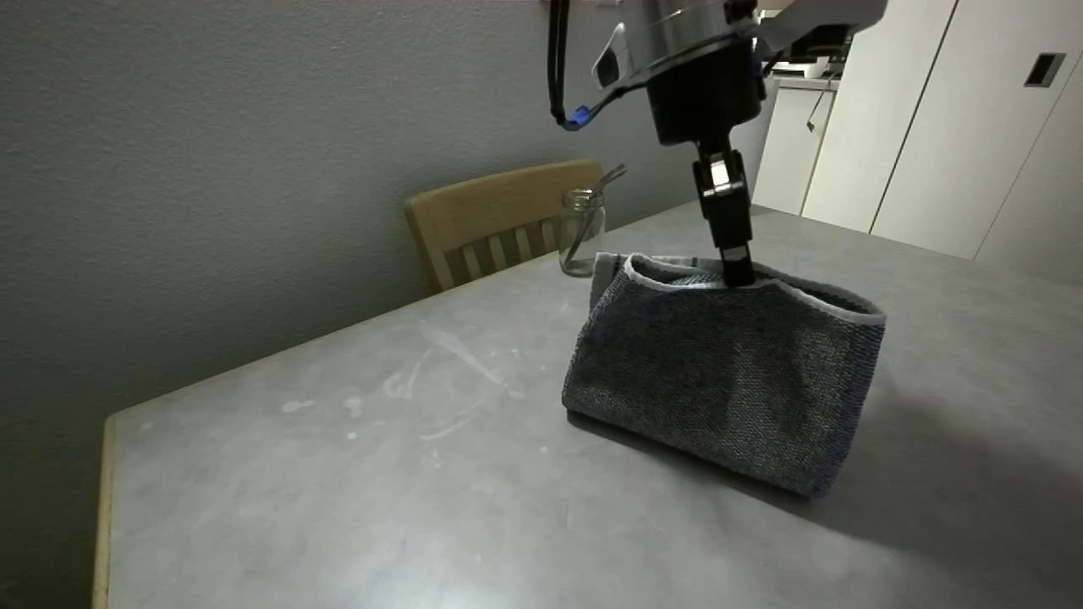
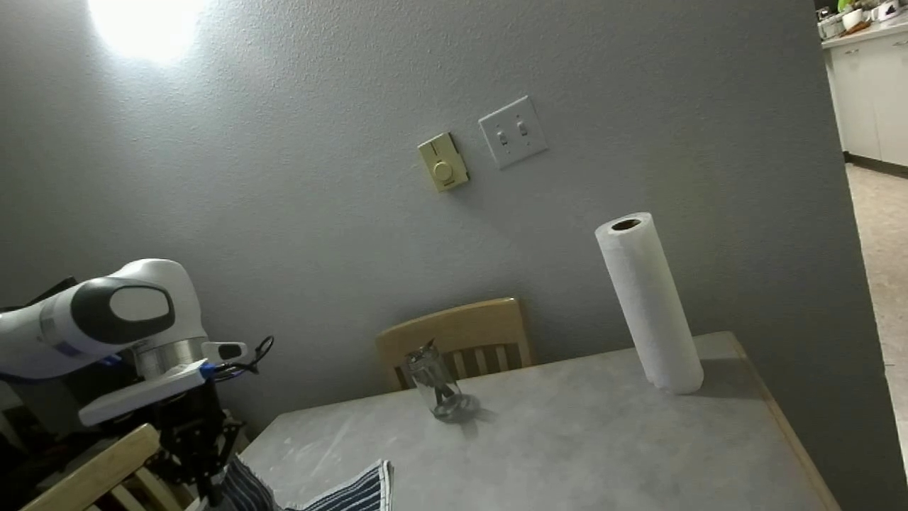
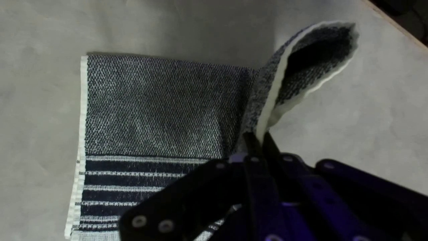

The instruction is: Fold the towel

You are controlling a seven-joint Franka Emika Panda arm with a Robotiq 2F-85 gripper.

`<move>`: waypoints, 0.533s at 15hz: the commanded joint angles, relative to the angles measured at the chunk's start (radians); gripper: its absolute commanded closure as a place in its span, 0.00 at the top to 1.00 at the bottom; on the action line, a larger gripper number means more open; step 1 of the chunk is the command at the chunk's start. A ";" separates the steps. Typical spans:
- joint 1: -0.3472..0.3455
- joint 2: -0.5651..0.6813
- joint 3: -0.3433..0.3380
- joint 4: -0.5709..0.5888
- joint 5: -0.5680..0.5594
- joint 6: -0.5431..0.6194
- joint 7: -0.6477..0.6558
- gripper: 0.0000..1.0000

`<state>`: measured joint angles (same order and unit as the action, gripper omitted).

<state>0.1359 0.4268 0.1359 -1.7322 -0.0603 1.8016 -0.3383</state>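
In an exterior view, a white paper roll (image 2: 652, 312) stands at right, a glass jar (image 2: 435, 385) and wooden chair (image 2: 468, 326) lower centre, a double light switch (image 2: 513, 133) upper centre.

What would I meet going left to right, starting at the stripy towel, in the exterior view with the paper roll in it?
Stripy towel → glass jar → light switches → paper roll → white cupboards.
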 commanded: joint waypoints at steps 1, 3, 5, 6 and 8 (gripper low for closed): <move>-0.006 0.001 0.008 0.003 -0.003 -0.003 0.003 0.05; -0.006 0.001 0.008 0.003 -0.003 -0.003 0.003 0.05; -0.006 0.001 0.008 0.003 -0.003 -0.003 0.003 0.01; -0.003 0.007 0.009 0.009 -0.007 -0.006 0.006 0.01; 0.000 0.009 0.009 0.011 -0.012 -0.005 0.011 0.01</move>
<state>0.1370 0.4288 0.1389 -1.7319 -0.0602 1.8015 -0.3354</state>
